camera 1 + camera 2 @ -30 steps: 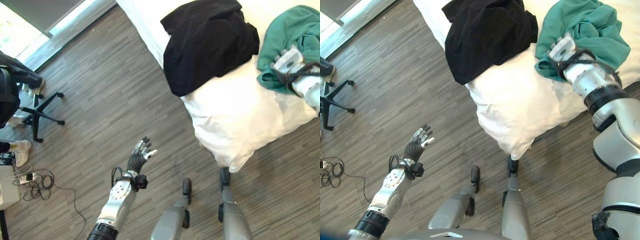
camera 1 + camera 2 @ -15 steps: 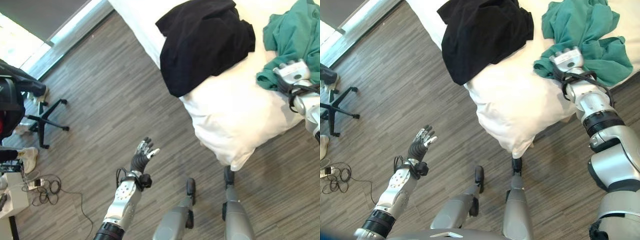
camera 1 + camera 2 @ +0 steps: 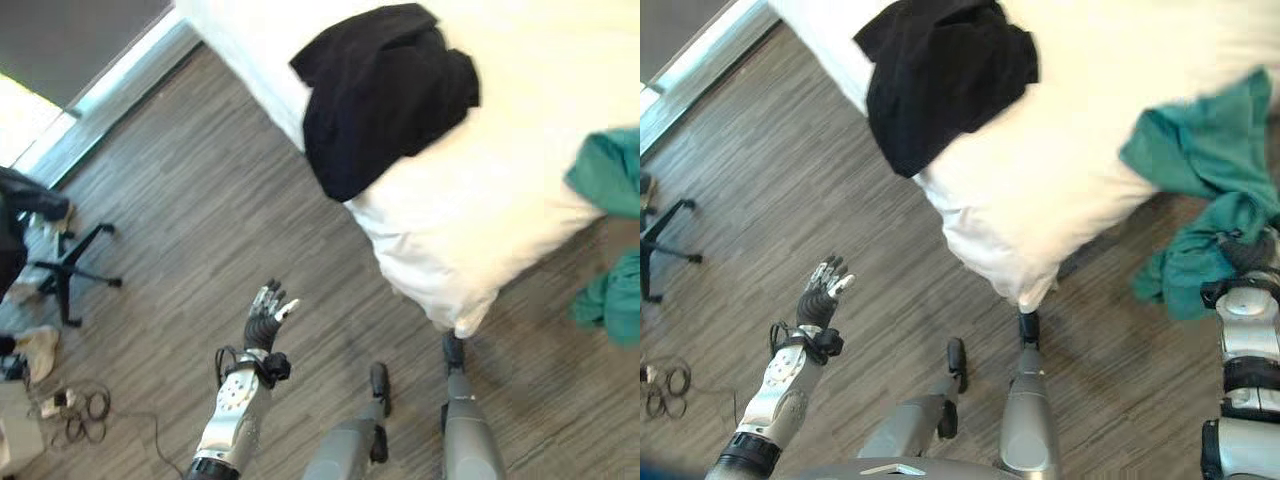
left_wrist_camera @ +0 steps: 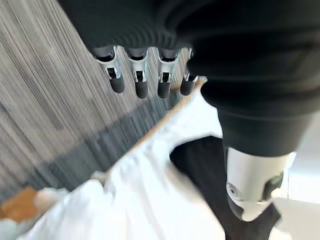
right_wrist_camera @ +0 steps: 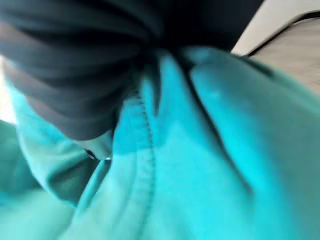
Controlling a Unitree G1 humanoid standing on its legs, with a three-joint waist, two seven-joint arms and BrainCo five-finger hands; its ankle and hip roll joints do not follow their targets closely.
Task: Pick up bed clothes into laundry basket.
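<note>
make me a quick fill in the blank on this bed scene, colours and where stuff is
1. The garment lying on the white bed near its corner is ____ in colour.
2. The cloth trailing off the bed's edge at the right hand is ____ in colour.
3. The left hand is held out over the wooden ____.
4. The left hand's fingers are straight, so that hand is ____.

Missing words: black; green; floor; open

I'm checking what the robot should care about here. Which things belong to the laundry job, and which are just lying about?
Job: green garment, pulled off the bed edge by the right hand; black garment on the bed.

Lying about: office chair, cables on the floor, idle left hand.
</note>
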